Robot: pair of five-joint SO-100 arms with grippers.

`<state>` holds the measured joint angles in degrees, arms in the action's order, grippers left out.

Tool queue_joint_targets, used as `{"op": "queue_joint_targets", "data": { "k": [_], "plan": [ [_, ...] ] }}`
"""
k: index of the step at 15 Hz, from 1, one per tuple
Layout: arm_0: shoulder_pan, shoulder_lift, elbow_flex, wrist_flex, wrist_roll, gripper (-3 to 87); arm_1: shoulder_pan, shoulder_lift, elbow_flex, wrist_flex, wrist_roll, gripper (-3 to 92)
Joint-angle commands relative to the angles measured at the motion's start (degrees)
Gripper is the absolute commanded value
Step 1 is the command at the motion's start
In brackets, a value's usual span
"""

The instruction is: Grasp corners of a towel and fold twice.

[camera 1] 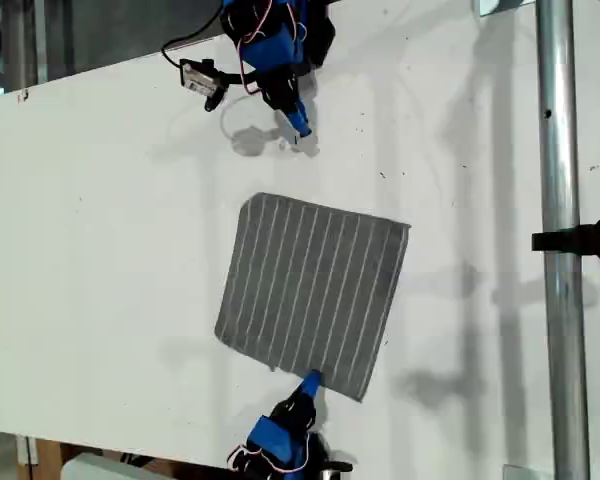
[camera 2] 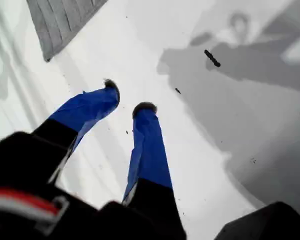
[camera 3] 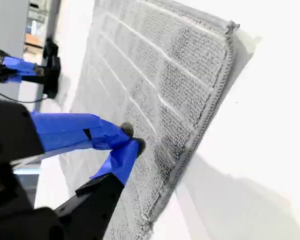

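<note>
The towel (camera 1: 312,292) lies flat and unfolded on the white worktop (camera 1: 100,250), near the middle of the exterior view, turned a little so its stripes run slantwise. No fold has been made, so the task looks to be at its start.

The two arms stand on opposite sides of it. The second gripper (camera 3: 132,139) is over the towel's edge nearest its arm, at the bottom of the exterior view (camera 1: 308,381). Its blue fingertips are pressed together over the fabric; whether they pinch any cloth cannot be told. It sits along the edge, not at a corner; the nearest corner (camera 3: 232,26) lies off along the hem.

The first gripper (camera 2: 126,97) hangs over bare worktop at the top of the exterior view (camera 1: 298,124), its jaws slightly parted and empty. The towel's near corner (camera 2: 49,56) lies ahead of it, clearly apart.

So the second gripper is the nearer; the first likely needs to reach across the gap toward the towel's far edge.
</note>
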<state>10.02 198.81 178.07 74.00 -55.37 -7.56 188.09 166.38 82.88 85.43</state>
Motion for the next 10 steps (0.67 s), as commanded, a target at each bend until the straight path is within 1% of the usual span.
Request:
{"op": "queue_joint_targets", "data": {
  "k": [1, 10],
  "plan": [
    [-6.2, 0.3, 0.6, 0.2, -32.5, -2.7, -0.1, 0.5, -0.6, 1.1, 1.0, -0.2],
    [-8.4, 0.3, 0.6, 0.2, -33.0, -2.7, -0.3, 0.5, -1.5, 1.1, 0.6, -0.2]
  ]
}}
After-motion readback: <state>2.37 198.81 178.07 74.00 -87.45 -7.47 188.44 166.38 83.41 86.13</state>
